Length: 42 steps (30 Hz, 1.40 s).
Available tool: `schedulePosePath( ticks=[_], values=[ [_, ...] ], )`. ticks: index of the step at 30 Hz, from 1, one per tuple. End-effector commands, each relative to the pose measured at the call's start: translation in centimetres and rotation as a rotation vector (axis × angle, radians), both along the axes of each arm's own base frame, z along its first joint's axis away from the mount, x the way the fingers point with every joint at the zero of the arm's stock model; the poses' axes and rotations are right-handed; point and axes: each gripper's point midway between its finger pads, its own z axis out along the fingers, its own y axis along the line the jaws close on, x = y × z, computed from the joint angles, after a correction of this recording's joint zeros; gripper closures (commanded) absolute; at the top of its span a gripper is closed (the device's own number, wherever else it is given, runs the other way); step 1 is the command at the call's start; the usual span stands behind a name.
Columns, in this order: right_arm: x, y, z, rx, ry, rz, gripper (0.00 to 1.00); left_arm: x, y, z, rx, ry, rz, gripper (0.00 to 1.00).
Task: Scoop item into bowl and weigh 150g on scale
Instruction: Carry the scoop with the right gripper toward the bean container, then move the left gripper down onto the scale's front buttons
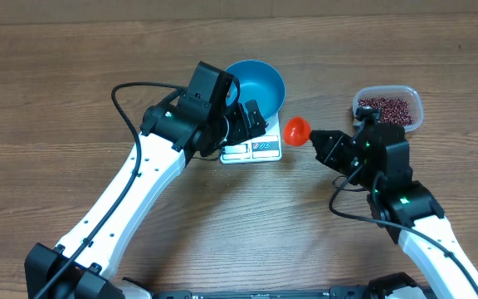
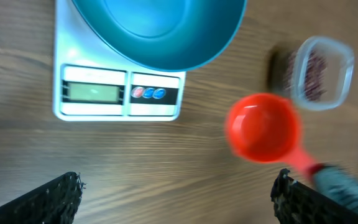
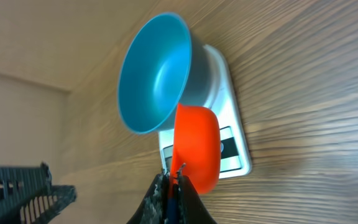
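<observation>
Now, scale [image 2: 73, 43] unreadable, right fingers [image 3: 157, 202] gripping scoop [image 3: 197, 146]

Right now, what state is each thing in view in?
bowl: empty, sitting on the scale
scale: carrying the bowl, no readable digits on its display
scoop: empty, held by its handle
tub: uncovered, holding the beans
beans: all in the tub, none in the bowl
left tool: open, holding nothing
right tool: shut on the scoop
</observation>
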Motion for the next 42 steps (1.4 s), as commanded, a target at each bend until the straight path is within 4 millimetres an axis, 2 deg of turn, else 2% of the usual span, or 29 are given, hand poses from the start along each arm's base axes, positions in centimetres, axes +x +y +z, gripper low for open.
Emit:
schedulePosePath(
  ticks=[1, 3, 6, 9, 14, 19, 25, 29, 38, 42],
  values=[
    [0.5, -2.0, 1.6, -0.059, -0.056, -0.094, 0.96, 0.9, 1.6, 0.4, 0.132, -0.106, -0.090, 0.00],
    [0.2, -2.8, 1.3, -0.090, -0.043, -0.132, 0.96, 1.1, 2.7, 0.1, 0.195, -0.117, -0.074, 0.01],
    [0.0, -4.1, 0.8, -0.136, -0.026, -0.188, 0.96, 0.8, 3.9, -0.4, 0.267, -0.110, -0.071, 0.17],
    [0.0, -4.5, 0.7, -0.148, -0.024, -0.203, 0.96, 0.4, 4.2, -0.6, 0.281, -0.089, -0.076, 0.36],
    [0.0, -4.7, 0.6, -0.158, -0.019, -0.214, 0.96, 0.5, 4.7, -0.7, 0.313, -0.099, -0.070, 0.76],
    [-0.2, -4.9, 0.3, -0.169, -0.006, -0.221, 0.96, 0.8, 4.8, -0.6, 0.357, -0.140, -0.148, 0.95],
    [-0.1, -5.5, 0.2, -0.190, -0.007, -0.250, 0.96, 1.3, 4.4, -0.6, 0.384, -0.193, -0.230, 0.96],
    [-0.1, -5.7, 0.1, -0.196, -0.002, -0.255, 0.96, 1.8, 3.7, -1.5, 0.393, -0.193, -0.258, 0.95],
    [-0.1, -5.7, 0.1, -0.197, -0.002, -0.255, 0.96, 2.2, 1.2, -5.4, 0.427, -0.155, -0.358, 0.96],
    [-0.1, -5.7, 0.0, -0.197, 0.000, -0.255, 0.96, 2.8, 0.2, -6.4, 0.424, -0.168, -0.370, 0.95]
  ],
)
